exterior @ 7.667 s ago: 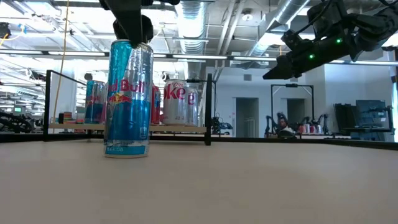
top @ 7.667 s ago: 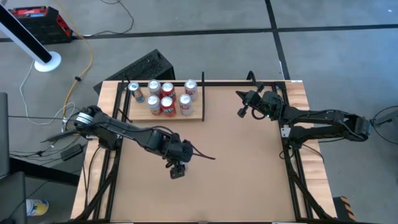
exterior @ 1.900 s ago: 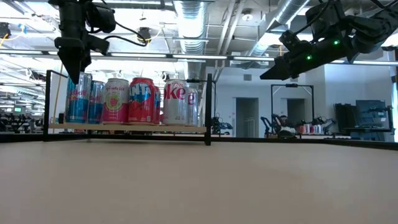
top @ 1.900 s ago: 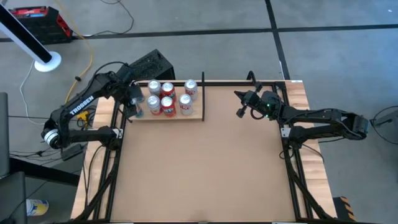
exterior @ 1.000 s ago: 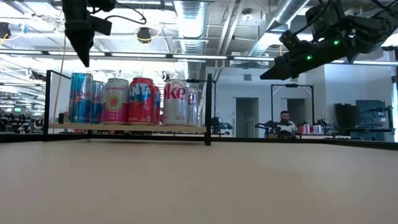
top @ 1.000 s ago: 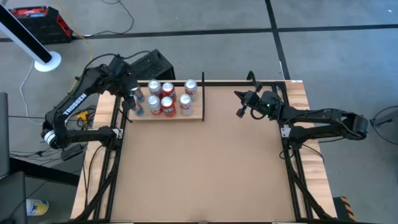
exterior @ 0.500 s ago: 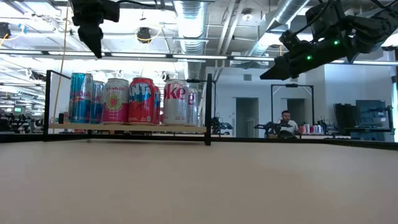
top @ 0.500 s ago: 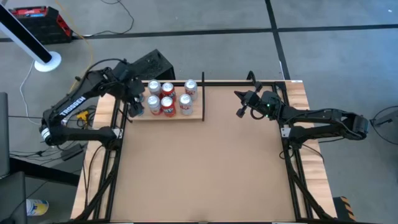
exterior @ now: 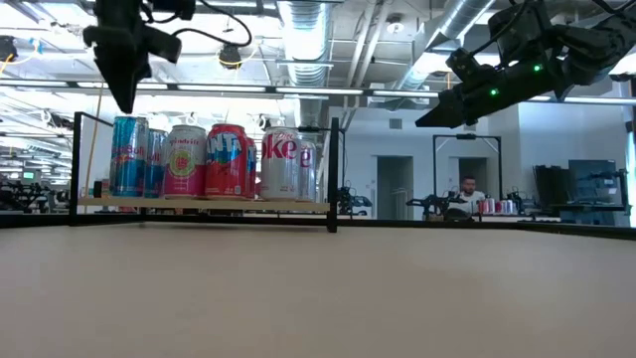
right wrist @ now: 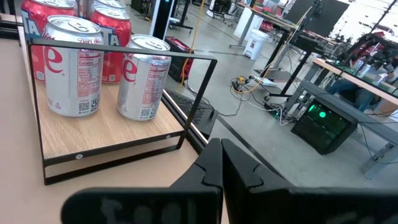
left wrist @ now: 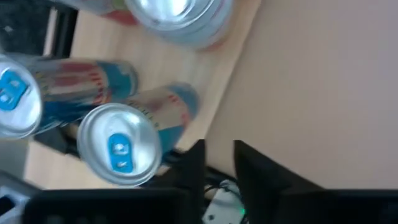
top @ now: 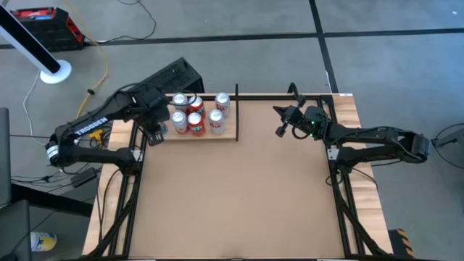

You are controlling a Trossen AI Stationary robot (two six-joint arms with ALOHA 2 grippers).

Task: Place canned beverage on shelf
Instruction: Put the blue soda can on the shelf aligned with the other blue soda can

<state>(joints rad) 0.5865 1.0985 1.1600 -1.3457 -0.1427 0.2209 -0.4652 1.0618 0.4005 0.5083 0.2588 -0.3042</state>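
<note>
Eight cans counted on the shelf [top: 232, 129]; two grippers, both empty.
From above, six can tops [top: 216, 116] show in the clear; the left gripper [top: 154, 134] hangs over the shelf's front left corner and covers the rest; its wrist view shows there two blue cans, one of them the canned beverage [left wrist: 118, 146], upright on the pale wood near the edge; its fingers [left wrist: 252, 163] are almost together with a narrow gap, nothing between them; the low view gives only seven cans, the other hidden behind; labels are partly cut off; the right gripper [top: 280, 131] waits above the table [top: 239, 203] beside the shelf, fingers together.
</note>
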